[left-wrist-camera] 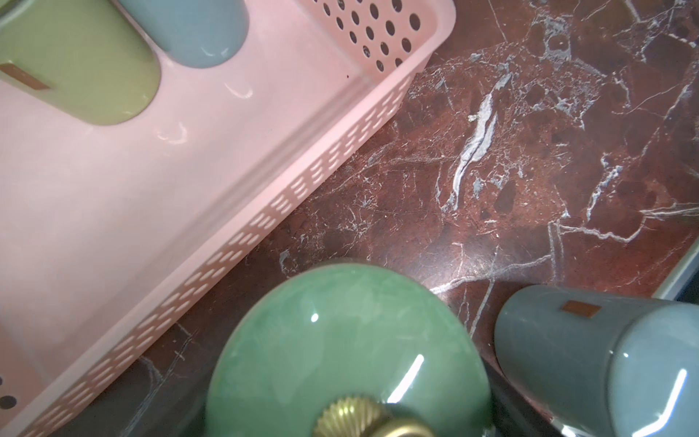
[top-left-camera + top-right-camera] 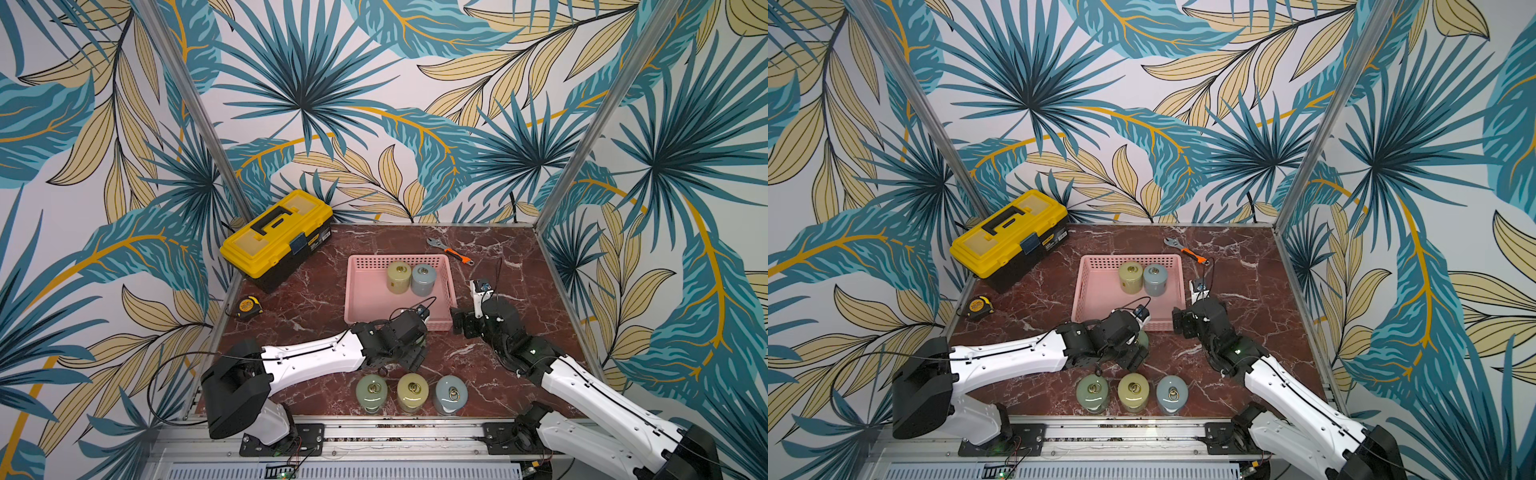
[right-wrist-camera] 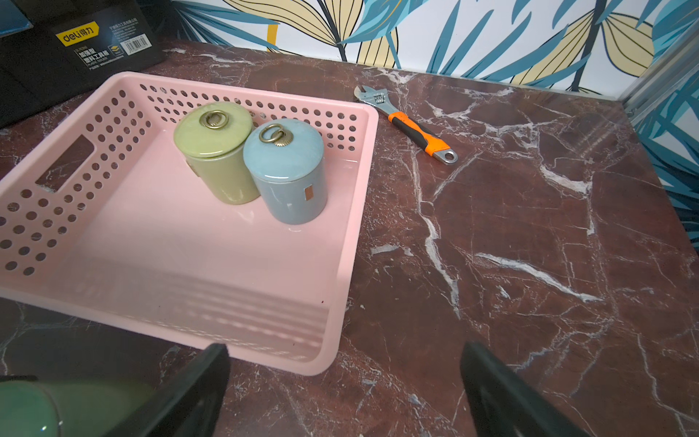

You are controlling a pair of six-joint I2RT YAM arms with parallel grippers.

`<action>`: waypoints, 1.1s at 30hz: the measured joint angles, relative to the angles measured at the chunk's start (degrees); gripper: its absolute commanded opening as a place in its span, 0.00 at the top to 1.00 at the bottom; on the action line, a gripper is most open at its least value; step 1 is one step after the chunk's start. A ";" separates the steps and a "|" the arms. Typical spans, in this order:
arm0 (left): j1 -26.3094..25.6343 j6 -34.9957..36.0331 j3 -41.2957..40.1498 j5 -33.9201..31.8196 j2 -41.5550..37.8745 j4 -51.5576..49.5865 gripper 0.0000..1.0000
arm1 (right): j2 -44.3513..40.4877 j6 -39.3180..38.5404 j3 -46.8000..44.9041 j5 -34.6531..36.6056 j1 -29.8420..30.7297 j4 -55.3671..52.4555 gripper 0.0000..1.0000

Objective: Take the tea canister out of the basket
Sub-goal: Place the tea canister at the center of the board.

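Top views: table, dark red marble.
Left arm: stretched low across the table, wrist bent downward at the near wall of the basket.
Right arm: reaching forward, wrist by the basket's near right corner.
Basket: pink, mid-table, yellow canister and blue canister standing inside.
Left tool: spread wide, clasping the green tea canister; fingertips hidden.
Right tool: spread fully, empty.
Green tea canister: glossy cylinder, brass ring knob; outside the basket, just beside its near wall; long axis tilted, lid upward.
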 measured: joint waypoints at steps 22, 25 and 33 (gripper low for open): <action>-0.09 -1.90 -2.89 0.04 2.67 3.87 0.57 | 0.00 0.00 -0.02 0.00 0.00 0.02 0.01; -0.13 -2.14 -3.17 0.17 3.10 4.17 0.57 | 0.00 0.02 -0.02 0.00 0.00 0.00 0.01; -0.26 -2.47 -3.17 0.09 3.48 5.07 0.38 | 0.00 0.02 -0.02 0.00 0.00 0.02 0.01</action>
